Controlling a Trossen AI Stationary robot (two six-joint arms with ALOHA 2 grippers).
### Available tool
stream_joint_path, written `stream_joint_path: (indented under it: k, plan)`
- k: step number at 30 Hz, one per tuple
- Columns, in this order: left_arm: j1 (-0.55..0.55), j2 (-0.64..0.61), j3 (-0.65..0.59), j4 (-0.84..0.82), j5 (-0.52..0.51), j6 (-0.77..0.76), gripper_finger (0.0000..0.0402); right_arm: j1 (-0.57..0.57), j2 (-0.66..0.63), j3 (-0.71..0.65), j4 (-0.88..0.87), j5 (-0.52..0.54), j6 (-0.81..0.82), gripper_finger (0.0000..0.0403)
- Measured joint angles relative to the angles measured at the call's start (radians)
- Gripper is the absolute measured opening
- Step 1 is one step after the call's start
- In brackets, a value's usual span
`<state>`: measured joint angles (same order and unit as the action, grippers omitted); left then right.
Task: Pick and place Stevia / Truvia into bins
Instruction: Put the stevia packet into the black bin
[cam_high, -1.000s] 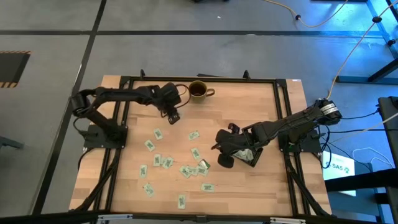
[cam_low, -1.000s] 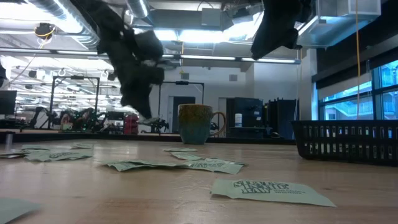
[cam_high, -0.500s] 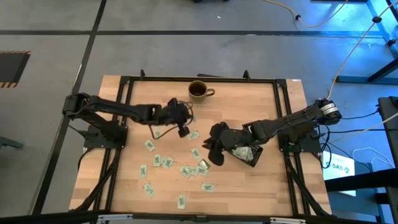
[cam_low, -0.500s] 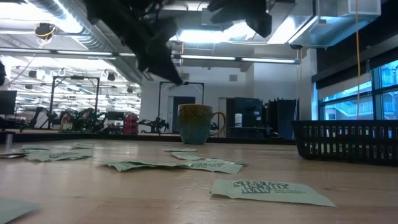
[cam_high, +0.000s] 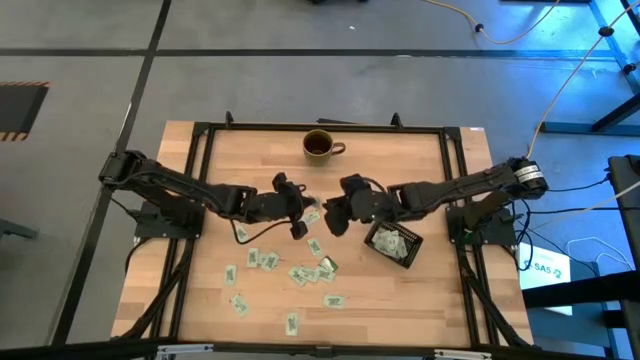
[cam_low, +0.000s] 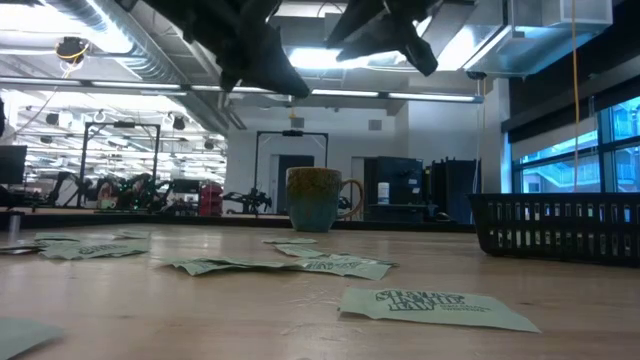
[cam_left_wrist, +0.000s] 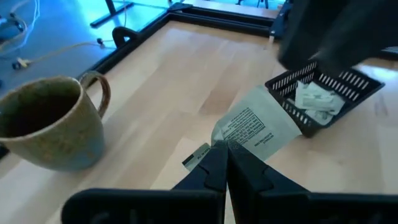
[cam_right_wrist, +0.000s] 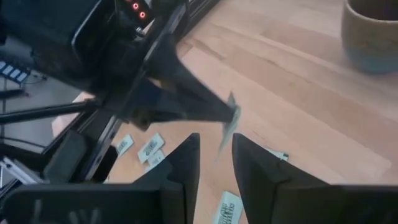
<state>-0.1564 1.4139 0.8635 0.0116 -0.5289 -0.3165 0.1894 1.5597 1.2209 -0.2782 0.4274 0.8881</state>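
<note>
My left gripper (cam_high: 303, 214) hangs above the table's middle, shut on one pale Stevia sachet (cam_left_wrist: 255, 127). Facing it from the right is my right gripper (cam_high: 330, 215), open. In the right wrist view the sachet (cam_right_wrist: 227, 124) shows edge-on, and its free end reaches down between that gripper's two fingertips (cam_right_wrist: 214, 146); whether they touch it I cannot tell. The black bin (cam_high: 393, 243) stands right of centre with some sachets inside (cam_left_wrist: 314, 99). Several more sachets (cam_high: 300, 272) lie flat on the wood nearer the front. My left gripper pinches one end of the sachet (cam_left_wrist: 225, 138) between its two fingertips. The fingers slant down toward the table's right. The sachet sticks out beyond the tips toward the bin, lifted clear of the table.
A brown mug (cam_high: 318, 146) stands at the far edge, behind both grippers. The black frame rails (cam_high: 200, 180) run along the table's sides. Bare wood lies between the mug and the grippers.
My left gripper has swung from beside the mug toward the table's middle and right, rising and turning, with the sachet held. My right gripper has left the bin's near side, gone toward the far edge and left to meet it, and rolled.
</note>
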Motion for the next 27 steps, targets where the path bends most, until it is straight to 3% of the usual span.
stream_joint_path:
  k: [27]
  plan:
    - [0.0, -0.001, 0.002, 0.13, 0.025, -0.039, 0.0002, -0.007, 0.0, 0.0, 0.001, -0.001, -0.058, 0.0096]
